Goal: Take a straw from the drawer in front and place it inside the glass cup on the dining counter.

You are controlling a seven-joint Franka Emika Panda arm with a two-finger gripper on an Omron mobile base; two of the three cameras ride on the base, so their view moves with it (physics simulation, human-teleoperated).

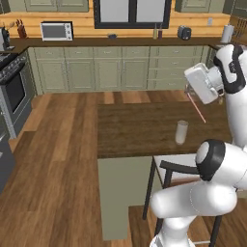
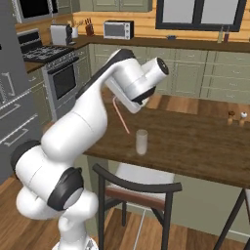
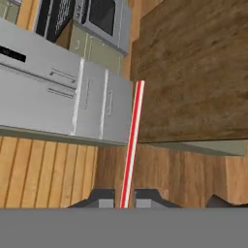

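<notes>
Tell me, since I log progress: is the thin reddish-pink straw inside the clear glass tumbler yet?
Not yet. The thin reddish-pink straw hangs tilted from the gripper, above the clear glass tumbler, which stands empty.

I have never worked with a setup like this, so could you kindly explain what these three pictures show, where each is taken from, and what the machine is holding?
It is a simulated kitchen with one white robot arm with dark joints on a wheeled base. Two pictures come from cameras on that base, behind the arm to its left and right, looking forward over it. The third comes from a camera on the hand, looking along the two-finger pincer.

The pincer is shut on a thin reddish-pink straw, which slants down above the dark brown wood-plank dining counter. A small clear glass cup stands upright on that counter; the straw is not yet in it. Two small shakers stand at its far side, and a dark-framed chair is at the near edge.
</notes>
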